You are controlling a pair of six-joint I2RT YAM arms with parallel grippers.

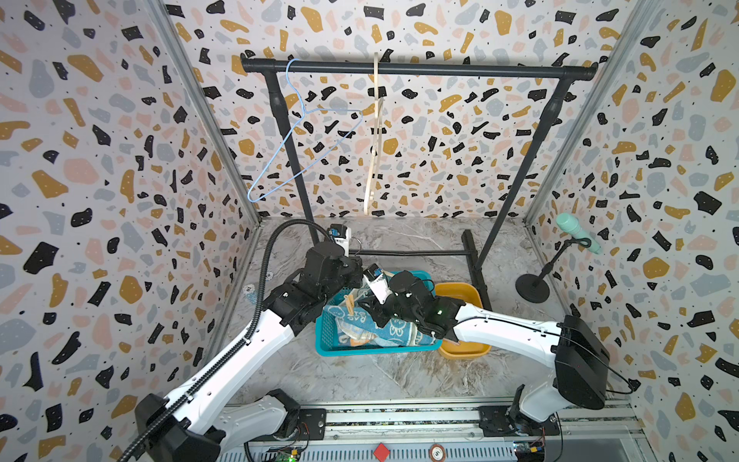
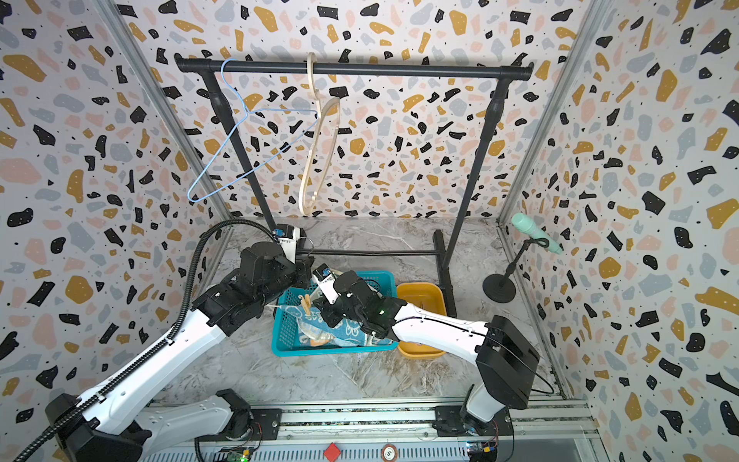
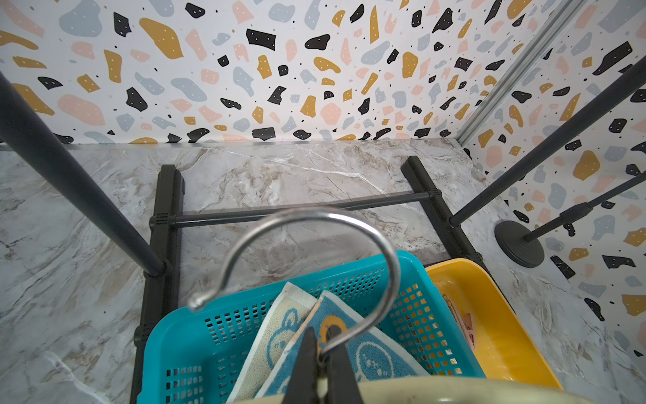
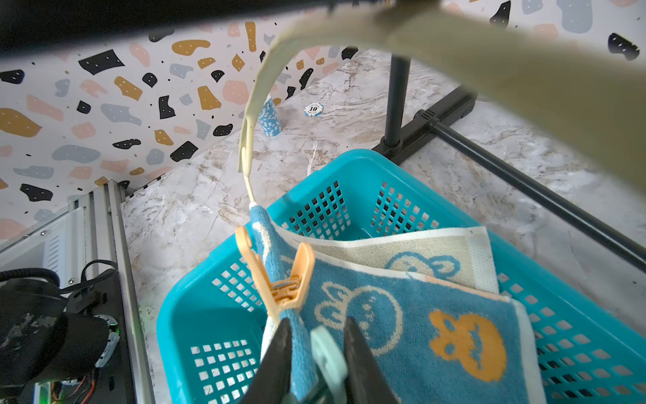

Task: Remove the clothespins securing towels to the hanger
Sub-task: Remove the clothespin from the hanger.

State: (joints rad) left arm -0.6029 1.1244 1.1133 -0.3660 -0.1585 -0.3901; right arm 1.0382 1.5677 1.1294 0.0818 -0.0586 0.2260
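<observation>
My right claw (image 4: 317, 325) stands narrow around the mint clothespin (image 4: 328, 356). One finger presses each side of its handles, and a fold of the teal rabbit towel (image 4: 402, 314) lies between one finger and the peg. The peg's long axis runs back along the claw toward the wrist. I judge that a firm squeeze and a straight pull along that line is what would free it.

Just past the fingertips, on the same towel edge, the peach clothespin (image 4: 279, 276) stands with its handles splayed. It bites the cloth where the thin bar of the cream hanger (image 4: 251, 115) disappears into the towel. All of this hangs over the teal basket (image 4: 195, 314) on the bench.

My left claw (image 3: 321, 332) is clamped shut on the foot of the hanger's metal hook (image 3: 314, 217) and holds it up. The pegs therefore fall to the right arm, which is nearer to both.
</observation>
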